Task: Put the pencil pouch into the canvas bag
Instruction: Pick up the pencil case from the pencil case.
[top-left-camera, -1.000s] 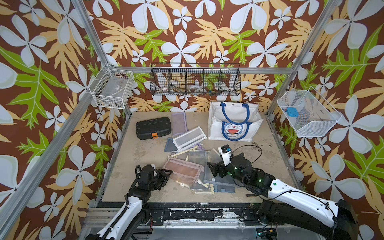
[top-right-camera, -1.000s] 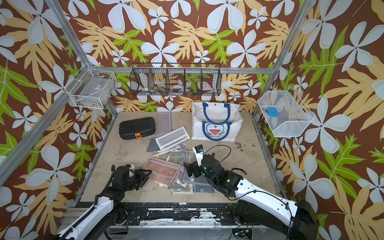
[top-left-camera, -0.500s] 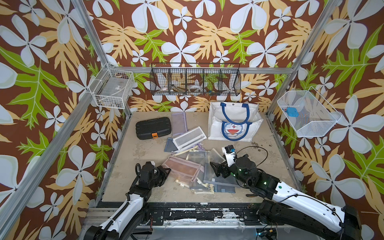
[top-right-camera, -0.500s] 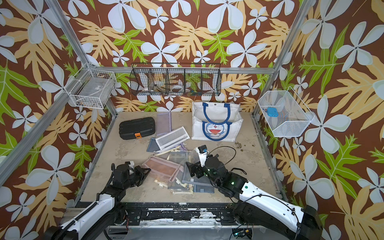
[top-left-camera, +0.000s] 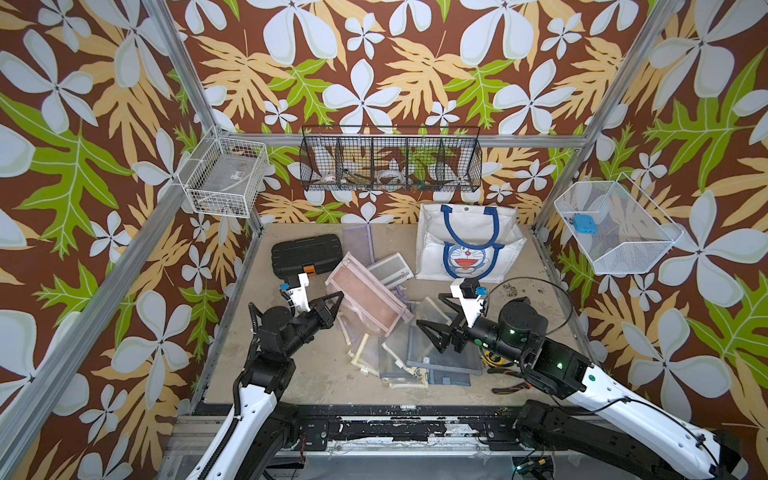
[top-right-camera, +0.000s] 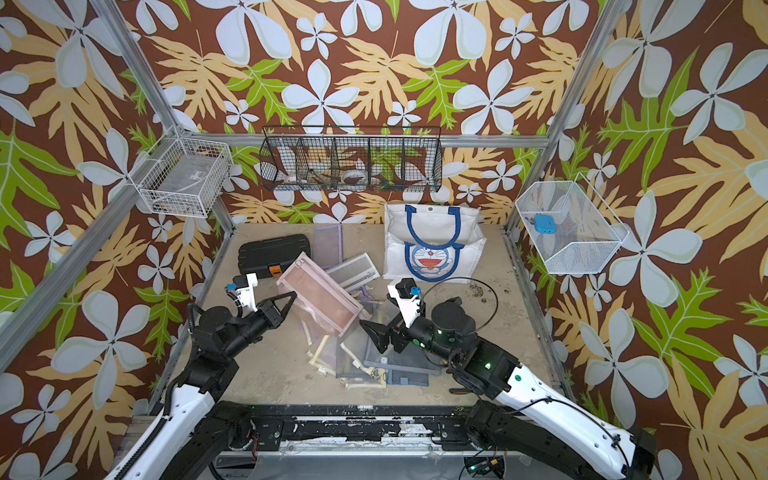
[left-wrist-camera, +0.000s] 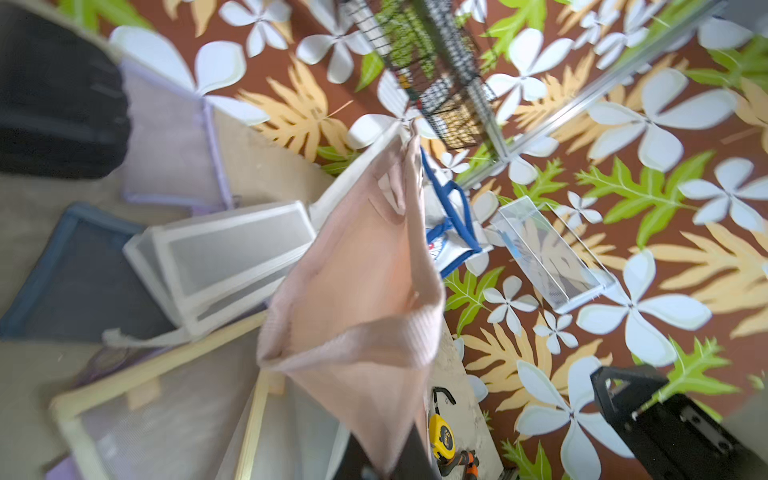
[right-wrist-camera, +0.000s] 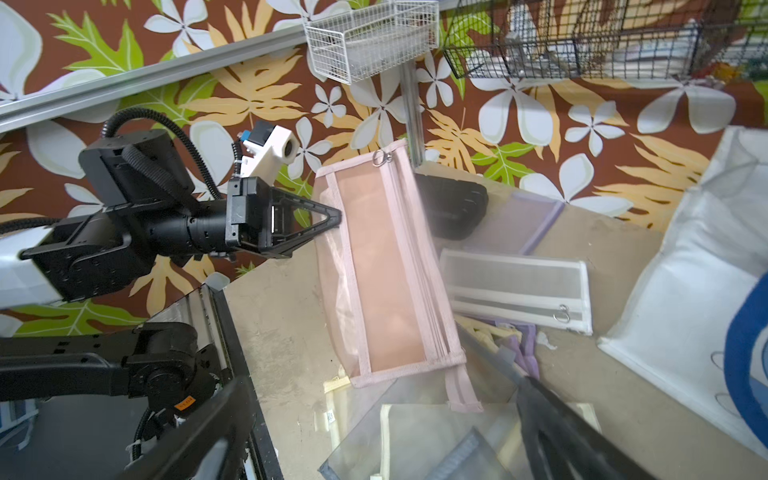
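Sandy tabletop (top-left-camera: 307, 374) inside floral walls carries a heap of mesh pouches (top-left-camera: 415, 353); the pink pencil pouch (top-left-camera: 368, 301) hangs tilted over it, one edge pinched in the clenched left gripper (top-left-camera: 337, 296). The right gripper (top-left-camera: 430, 311) hovers above the heap, jaws spread, holding nothing. The canvas bag (top-left-camera: 469, 245) sits at the back, well apart. Judged as the carry step: next the pouch must travel to the bag's mouth, which may need holding open.
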